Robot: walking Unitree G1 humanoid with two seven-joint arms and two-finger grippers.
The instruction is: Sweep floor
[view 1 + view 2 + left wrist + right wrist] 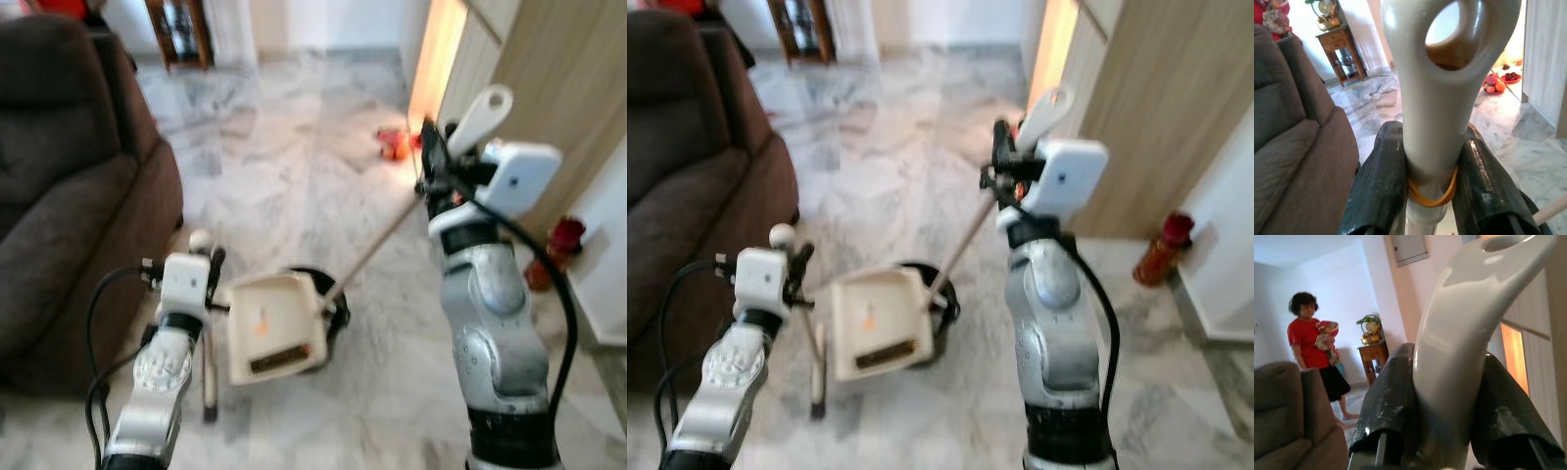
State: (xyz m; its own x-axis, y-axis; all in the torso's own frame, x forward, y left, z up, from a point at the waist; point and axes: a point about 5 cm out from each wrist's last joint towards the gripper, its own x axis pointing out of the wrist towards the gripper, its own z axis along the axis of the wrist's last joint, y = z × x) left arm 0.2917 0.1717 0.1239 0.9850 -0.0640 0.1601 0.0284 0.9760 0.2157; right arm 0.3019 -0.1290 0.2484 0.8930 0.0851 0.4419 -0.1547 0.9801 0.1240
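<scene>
My left gripper (208,262) is shut on the grey looped handle (1442,73) of a long-handled broom. The cream dustpan (274,328) hangs tilted just above the marble floor, right of my left arm, and its thin stick (209,382) runs up to my right gripper. My right gripper (431,166) is raised at the right and shut on the pale top of the dustpan handle (483,116). The wooden dustpan stick (377,245) slants down to the dustpan, with a black object directly behind it. In the right wrist view the fingers (1391,401) clamp the handle (1459,333).
A brown sofa (69,196) fills the left side. A wooden cupboard (549,88) lines the right, with a red bottle (1161,250) at its foot. Red items (397,145) lie on the floor farther ahead. A person in red (1310,340) stands beyond the sofa near a small wooden table (1339,46).
</scene>
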